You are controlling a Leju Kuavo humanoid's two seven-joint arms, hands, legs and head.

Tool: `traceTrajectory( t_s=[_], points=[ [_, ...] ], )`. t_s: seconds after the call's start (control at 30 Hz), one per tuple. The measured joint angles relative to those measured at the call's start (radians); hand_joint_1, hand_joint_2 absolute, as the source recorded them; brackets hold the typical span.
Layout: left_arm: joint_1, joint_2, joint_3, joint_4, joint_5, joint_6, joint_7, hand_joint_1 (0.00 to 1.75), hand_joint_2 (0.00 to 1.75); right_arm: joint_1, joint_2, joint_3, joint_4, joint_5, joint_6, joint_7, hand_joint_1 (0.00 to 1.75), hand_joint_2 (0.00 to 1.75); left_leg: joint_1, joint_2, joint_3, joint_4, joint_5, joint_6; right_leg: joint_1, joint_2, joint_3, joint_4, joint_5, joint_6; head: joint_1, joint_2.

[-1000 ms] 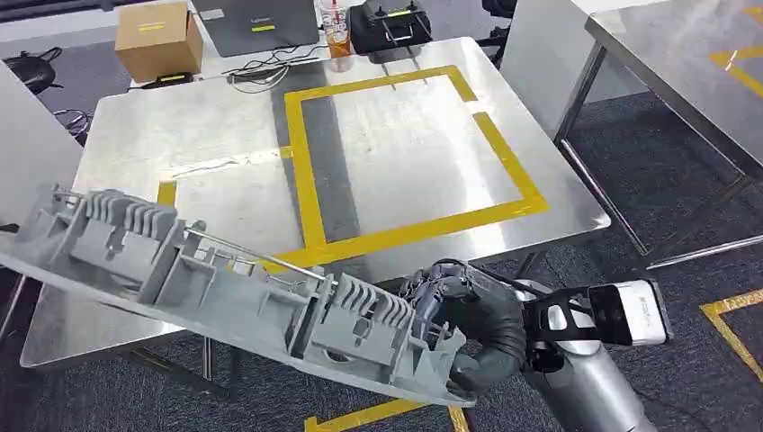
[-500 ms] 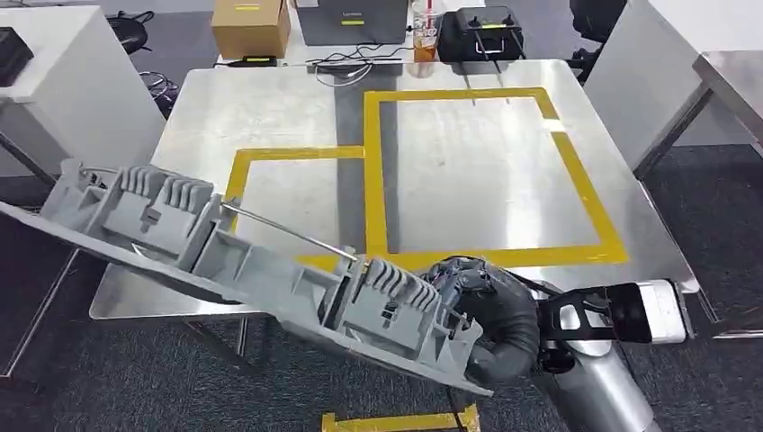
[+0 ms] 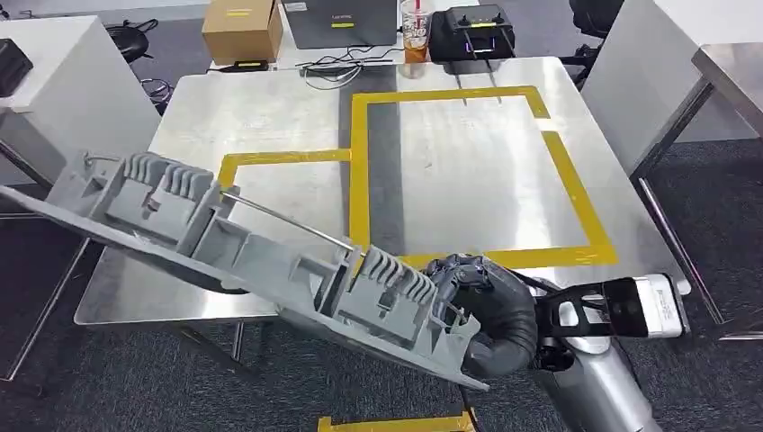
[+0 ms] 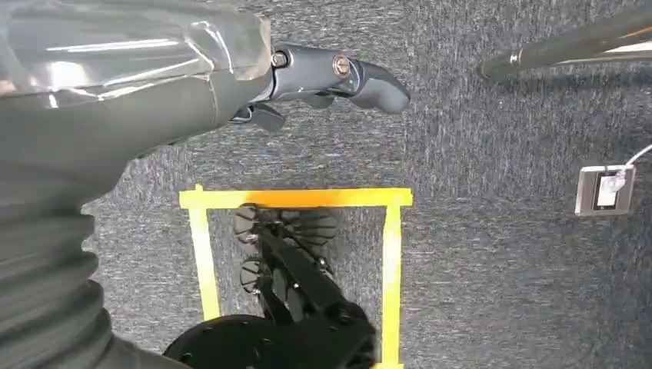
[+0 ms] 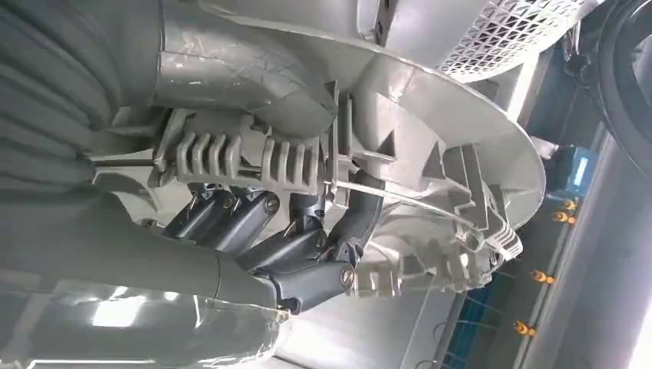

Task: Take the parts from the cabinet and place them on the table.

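Step in hand: carry phase, part out of the cabinet and not yet set down.

Right hand (image 3: 486, 319) was closed on one end of the long grey plastic part (image 3: 243, 256); in the right wrist view its dark fingers (image 5: 261, 231) were wrapped in among the ribs, thumb on the other side. The grip sat at the very end, so the rest of the part cantilevered out toward the robot's left, far end tilted higher.

Part was in the air, crossing the near edge of the desk (image 3: 270, 108), with its held end off the near edge. Not touching the steel as far as I could tell.

Left hand (image 4: 323, 81) hung down by the floor, fingers loosely apart, holding nothing.

Yellow tape outlines (image 3: 360, 153) on the desk looked like the drop zones. Cardboard box (image 3: 241, 31), laptop (image 3: 340, 22), drink cup (image 3: 415, 27) and a black device (image 3: 474, 31) sat along the far edge, well apart from the part.

Next move, my read: bring the part forward over the desk, level it, lower until it bears flat inside the tape, then release. Risk: end grip on a long part, so it could pivot or catch the desk edge on the way in
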Motion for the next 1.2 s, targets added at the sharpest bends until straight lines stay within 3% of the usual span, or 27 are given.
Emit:
traceTrajectory(
  t_s=[0.03, 0.07, 0.17, 0.2, 0.23, 0.27, 0.33, 0.37, 0.4, 0.43, 0.47, 0.53, 0.6, 0.63, 0.7, 0.73, 0.77, 0.8, 0.87, 0.9, 0.93, 0.97, 1.0, 1.03, 1.07, 1.1, 1.2],
  points=[
    [0.000, 0.000, 0.000, -0.003, 0.000, 0.000, 0.000, 0.00, 1.75, 0.000, 0.001, 0.000, 0.000, 0.000, 0.000, 0.000, 1.73, 1.75, -0.007, 0.006, 0.047, -0.090, 0.031, 0.016, 0.002, 0.000, 0.002, -0.001, -0.001, 0.000, 0.000, 0.000],
    [-0.003, 0.002, 0.000, -0.011, 0.000, -0.001, -0.001, 0.00, 1.75, -0.001, 0.004, 0.000, -0.002, -0.002, 0.000, 0.001, 1.73, 1.75, -0.012, 0.019, 0.054, -0.106, 0.012, 0.024, 0.004, -0.001, 0.002, -0.002, -0.003, 0.003, 0.003, 0.000],
    [0.002, 0.000, 0.000, -0.020, 0.000, -0.005, -0.005, 0.00, 1.75, -0.002, 0.007, 0.002, -0.002, -0.006, -0.002, 0.005, 1.73, 1.75, -0.024, 0.013, 0.055, -0.114, 0.014, 0.032, -0.002, -0.006, 0.001, -0.006, -0.004, 0.015, 0.000, 0.000],
    [0.003, -0.001, 0.000, -0.025, 0.000, -0.007, -0.006, 0.00, 1.75, -0.004, 0.008, 0.002, -0.003, -0.009, -0.002, 0.008, 1.73, 1.75, -0.022, 0.009, 0.066, -0.128, 0.016, 0.035, 0.002, -0.007, 0.006, -0.012, -0.006, 0.021, 0.000, 0.000],
    [0.005, -0.005, -0.001, -0.027, 0.000, -0.010, -0.006, 0.00, 1.75, -0.002, 0.007, 0.001, -0.005, -0.011, -0.003, 0.010, 1.73, 1.75, -0.010, 0.007, 0.085, -0.148, 0.029, 0.033, 0.000, -0.006, -0.003, 0.008, -0.009, 0.022, 0.002, 0.000],
    [0.004, -0.006, -0.001, -0.031, 0.001, -0.013, -0.008, 0.00, 1.75, -0.005, 0.006, 0.001, -0.006, -0.013, -0.003, 0.011, 1.73, 1.75, -0.009, 0.004, 0.093, -0.155, 0.028, 0.041, 0.001, -0.001, -0.022, 0.048, -0.032, 0.019, 0.006, 0.000],
    [0.003, -0.010, -0.001, -0.033, 0.000, -0.014, -0.008, 0.00, 1.75, -0.005, 0.005, 0.001, -0.007, -0.016, -0.004, 0.012, 1.73, 1.75, -0.009, 0.002, 0.093, -0.155, 0.030, 0.043, -0.004, 0.002, -0.098, 0.197, -0.090, 0.014, 0.006, 0.000],
    [0.004, -0.011, -0.001, -0.034, 0.000, -0.014, -0.008, 0.00, 1.75, -0.001, 0.005, 0.001, -0.007, -0.016, -0.004, 0.012, 1.73, 1.75, -0.009, -0.001, 0.092, -0.154, 0.028, 0.043, -0.006, 0.002, -0.141, 0.271, -0.113, 0.017, 0.006, 0.000],
    [0.005, -0.012, -0.001, -0.035, 0.000, -0.014, -0.008, 0.00, 1.75, 0.000, 0.005, 0.001, -0.007, -0.017, -0.005, 0.012, 1.73, 1.75, -0.008, -0.004, 0.092, -0.154, 0.027, 0.042, -0.008, 0.002, -0.165, 0.309, -0.119, 0.025, 0.007, 0.000],
    [0.005, -0.013, -0.001, -0.035, 0.000, -0.014, -0.008, 0.00, 1.75, 0.000, 0.004, 0.002, -0.007, -0.017, -0.005, 0.012, 1.73, 1.75, -0.007, -0.008, 0.095, -0.153, 0.024, 0.039, -0.012, 0.002, -0.163, 0.295, -0.105, 0.035, 0.007, 0.000],
    [0.005, -0.014, -0.001, -0.035, 0.000, -0.014, -0.008, 0.00, 1.75, 0.000, 0.003, 0.002, -0.007, -0.017, -0.005, 0.013, 1.73, 1.75, -0.004, -0.012, 0.097, -0.151, 0.021, 0.035, -0.017, 0.002, -0.138, 0.237, -0.073, 0.049, 0.007, 0.000],
    [0.005, -0.016, -0.001, -0.035, 0.000, -0.014, -0.008, 0.00, 1.75, 0.000, 0.003, 0.002, -0.008, -0.017, -0.006, 0.014, 1.73, 1.75, 0.002, -0.019, 0.102, -0.136, 0.006, 0.020, -0.027, 0.001, -0.038, 0.031, 0.012, 0.077, 0.007, 0.000],
    [0.005, -0.016, -0.001, -0.043, 0.000, -0.014, -0.008, 0.00, 1.75, -0.001, 0.004, 0.003, -0.010, -0.018, -0.007, 0.015, 1.73, 1.75, -0.003, -0.021, 0.094, -0.117, -0.010, 0.004, -0.023, 0.006, -0.022, 0.002, 0.009, 0.051, 0.009, 0.000],
    [0.007, -0.018, -0.001, -0.046, 0.000, -0.014, -0.009, 0.00, 1.75, 0.000, 0.004, 0.003, -0.011, -0.020, -0.007, 0.015, 1.73, 1.75, -0.003, -0.020, 0.092, -0.119, -0.012, 0.002, -0.020, 0.006, -0.022, 0.005, 0.006, 0.041, 0.008, 0.000],
    [0.008, -0.019, -0.001, -0.047, -0.001, -0.016, -0.009, 0.00, 1.75, -0.001, 0.004, 0.003, -0.011, -0.022, -0.007, 0.015, 1.73, 1.75, 0.001, -0.019, 0.096, -0.121, -0.016, -0.003, -0.017, 0.006, -0.022, 0.005, 0.003, 0.028, 0.008, 0.000],
    [0.008, -0.019, -0.001, -0.051, -0.001, -0.016, -0.009, 0.00, 1.75, -0.001, 0.004, 0.003, -0.011, -0.023, -0.007, 0.015, 1.73, 1.75, 0.005, -0.017, 0.096, -0.113, -0.021, -0.008, -0.024, 0.006, -0.015, 0.004, 0.006, 0.021, 0.008, 0.000],
    [0.008, -0.020, -0.001, -0.053, -0.001, -0.016, -0.009, 0.00, 1.75, -0.001, 0.004, 0.003, -0.013, -0.024, -0.007, 0.015, 1.73, 1.75, 0.005, -0.010, 0.084, -0.085, -0.038, -0.014, -0.023, 0.006, -0.010, 0.004, 0.002, 0.016, 0.006, 0.000],
    [0.008, -0.020, 0.000, -0.055, -0.001, -0.017, -0.010, 0.00, 1.75, -0.001, 0.005, 0.003, -0.015, -0.026, -0.007, 0.015, 1.73, 1.75, 0.005, -0.007, 0.054, -0.020, -0.072, -0.019, -0.022, 0.005, -0.006, 0.004, -0.001, 0.012, 0.004, 0.000],
    [0.009, -0.021, 0.000, -0.058, -0.001, -0.019, -0.009, 0.00, 1.75, 0.000, 0.005, 0.003, -0.016, -0.027, -0.007, 0.015, 1.73, 1.75, 0.006, -0.002, -0.041, 0.153, -0.141, -0.023, -0.019, 0.005, -0.003, 0.004, -0.006, 0.005, 0.004, 0.000],
    [0.009, -0.022, 0.000, -0.059, 0.002, -0.025, -0.006, 0.00, 1.75, 0.001, 0.006, 0.003, -0.016, -0.026, -0.008, 0.017, 1.73, 1.75, 0.006, -0.001, -0.081, 0.212, -0.150, -0.023, -0.017, 0.006, -0.002, 0.005, -0.008, 0.003, 0.004, 0.000],
    [0.009, -0.024, 0.001, -0.061, 0.004, -0.030, -0.002, 0.00, 1.75, 0.003, 0.006, 0.003, -0.016, -0.025, -0.011, 0.019, 1.73, 1.75, 0.006, -0.001, -0.094, 0.214, -0.132, -0.020, -0.015, 0.006, 0.001, 0.005, -0.011, 0.004, 0.004, 0.000],
    [0.009, -0.024, 0.001, -0.064, 0.007, -0.034, 0.000, 0.00, 1.75, 0.006, 0.006, 0.003, -0.019, -0.016, -0.018, 0.021, 1.73, 1.75, 0.005, -0.001, -0.080, 0.169, -0.094, -0.015, -0.012, 0.007, 0.006, 0.004, -0.015, 0.004, 0.005, 0.000],
    [0.009, -0.026, 0.001, -0.068, 0.009, -0.035, 0.000, 0.00, 1.75, 0.006, 0.006, 0.002, -0.022, -0.005, -0.024, 0.026, 1.73, 1.75, 0.003, -0.001, -0.048, 0.089, -0.043, -0.007, -0.009, 0.007, 0.014, 0.004, -0.019, 0.003, 0.004, 0.000],
    [0.009, -0.026, 0.001, -0.074, 0.010, -0.035, 0.000, 0.00, 1.75, 0.006, 0.006, 0.002, -0.027, 0.012, -0.032, 0.029, 1.73, 1.75, -0.001, -0.001, -0.004, -0.011, 0.011, 0.007, -0.006, 0.007, 0.021, 0.003, -0.023, 0.003, 0.005, 0.000],
    [0.009, -0.026, 0.002, -0.081, 0.014, -0.035, 0.000, 0.00, 1.75, 0.006, 0.006, -0.001, -0.034, 0.048, -0.045, 0.030, 1.73, 1.75, -0.009, 0.000, 0.029, -0.091, 0.042, 0.025, -0.008, 0.007, 0.025, 0.002, -0.026, 0.003, 0.005, 0.000],
    [0.009, -0.027, 0.002, -0.086, 0.021, -0.034, 0.002, 0.00, 1.75, 0.005, 0.006, -0.003, -0.039, 0.092, -0.073, 0.033, 1.73, 1.75, -0.013, 0.006, 0.039, -0.103, 0.027, 0.029, 0.004, 0.008, 0.024, 0.003, -0.031, 0.011, 0.006, 0.000],
    [0.014, -0.027, 0.002, -0.100, 0.062, -0.031, 0.016, 0.00, 1.75, 0.005, 0.002, -0.012, -0.052, 0.295, -0.190, 0.045, 1.73, 1.75, -0.020, 0.003, 0.038, -0.106, 0.024, 0.033, -0.004, 0.004, 0.027, -0.005, -0.033, 0.022, 0.004, 0.000]
  ],
)
